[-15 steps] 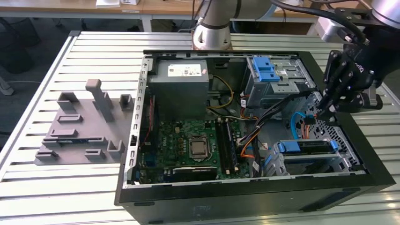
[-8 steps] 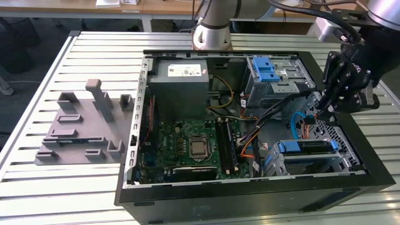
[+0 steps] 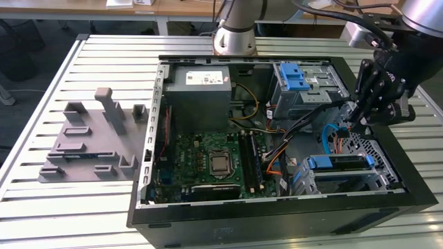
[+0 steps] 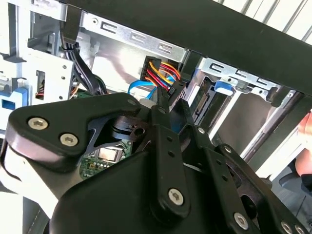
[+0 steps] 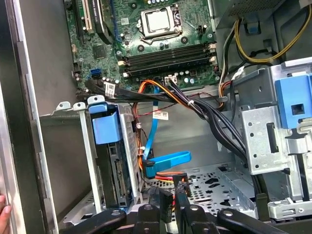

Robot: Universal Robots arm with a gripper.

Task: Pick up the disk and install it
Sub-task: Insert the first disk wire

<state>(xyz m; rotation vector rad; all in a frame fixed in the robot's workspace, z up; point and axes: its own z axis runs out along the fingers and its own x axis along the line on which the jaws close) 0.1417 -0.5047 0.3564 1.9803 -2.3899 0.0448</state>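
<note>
One open PC case (image 3: 277, 218) sits on the slatted surface (image 3: 104, 52), and the disk (image 3: 339, 162) is already down in the drive cage at about 4 o'clock in the exterior view, blue carrier edge facing up. In the first wrist view the disk (image 5: 111, 161) stands on edge inside that cage with its blue tab on top. The claw (image 3: 354, 122) hangs just above the case's edge at about 3 o'clock, over the cables near the blue SATA cable (image 5: 168, 161). Its fingers (image 5: 168, 192) look part open at the black power connector (image 4: 165, 92) with the coloured wires (image 4: 163, 68). Motherboard (image 3: 215, 161) sits mid-case.
</note>
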